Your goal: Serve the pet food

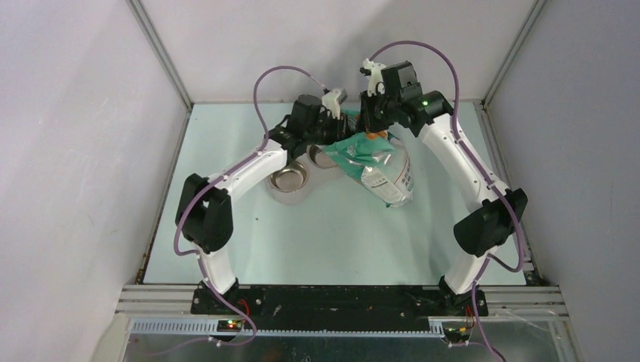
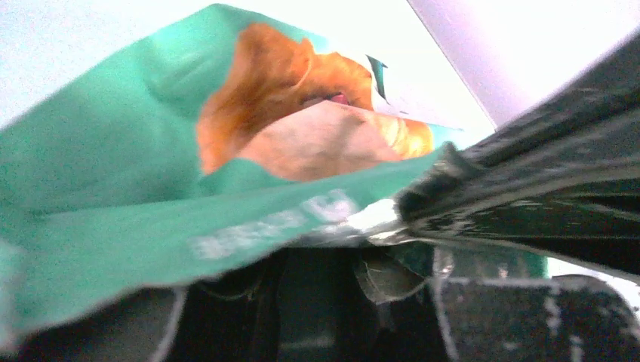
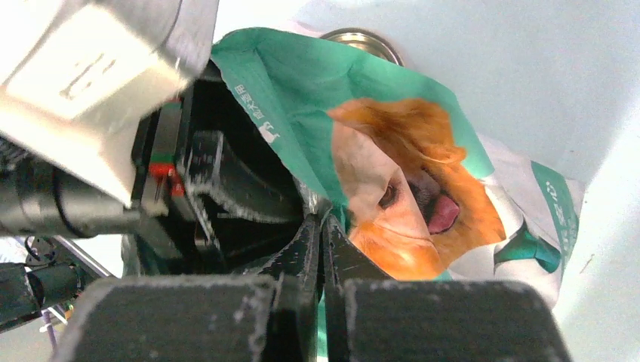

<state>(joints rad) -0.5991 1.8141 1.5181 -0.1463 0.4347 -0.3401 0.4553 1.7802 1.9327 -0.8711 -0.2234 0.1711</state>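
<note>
My right pincer (image 3: 323, 237) is pressed together on the top edge of the bag (image 1: 380, 164), with a thin fold of film caught between its two rough black pads. My left pincer (image 2: 407, 215) is clamped on the same edge just beside it, the crinkled silvery lip of the bag squeezed between its jaws.

The bag's long axis runs from that pinched edge, at the far middle of the tabletop (image 1: 332, 241), back towards my bases and a little to the right. The gripped end is the far end and the bulging, rounded bottom is the near end. I cannot tell whether the bottom rests on the tabletop.

The pet food is hidden from me; only the outside of the bag shows.

The bag is glossy, wrinkled film. It is teal-green near the top with an orange-brown dog's face, tongue out, and white with print lower down.

A round, shiny steel bowl (image 1: 290, 179) sits left of the bag beneath my left forearm. A second bowl (image 1: 323, 157) is just beside it, half covered by the bag. The tabletop is smooth and pale green.
</note>
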